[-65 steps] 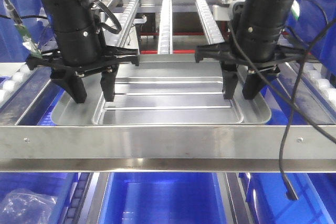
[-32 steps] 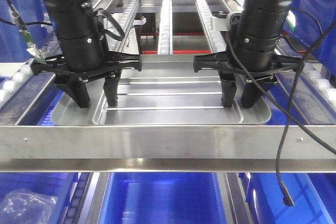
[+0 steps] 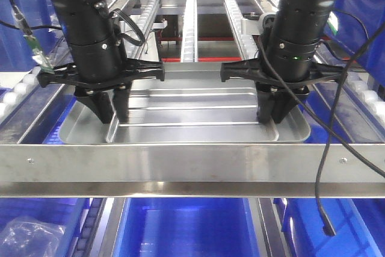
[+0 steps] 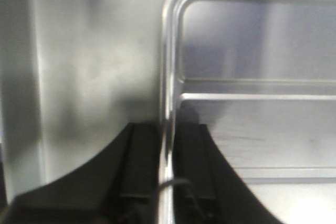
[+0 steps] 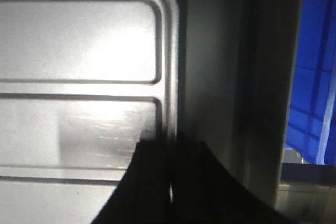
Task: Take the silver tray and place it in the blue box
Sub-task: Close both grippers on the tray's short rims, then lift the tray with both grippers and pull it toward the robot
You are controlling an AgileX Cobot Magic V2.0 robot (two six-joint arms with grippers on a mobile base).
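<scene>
Two grippers down on the silver tray [image 3: 198, 115], both clamped onto it. Left gripper [image 3: 112, 108] at the left side of the recessed centre, right gripper [image 3: 272, 108] at the right side, roughly level with each other. From the left wrist view, black fingers [image 4: 140, 171] closed on either side of the raised ridge [image 4: 167, 77] bordering the recess, metal pinched between them. Same from the right wrist view: fingers [image 5: 152, 182] pressed together over the ridge there, hardly any gap to see. Tray itself lying flat and level behind the front rail [image 3: 192, 164] and ahead of the roller tracks [image 3: 190, 25], not yet lifted as far as can be told; hard to say what supports it underneath. Blue box [image 3: 180, 233] probably the open blue crate below and in front of the rail, well apart from the tray; other blue crates at the sides, so not certain which.

Step in hand: securing the grasp, with the lift about to follow. Next calls for raising both arms together at an even rate, keeping the tray level to avoid slipping either thin ridge out of its pinch, then clearing the rail before carrying forward and down into the crate. Worth minding the loose cable [image 3: 328, 167] hanging by the right arm, near the path over the rail.
</scene>
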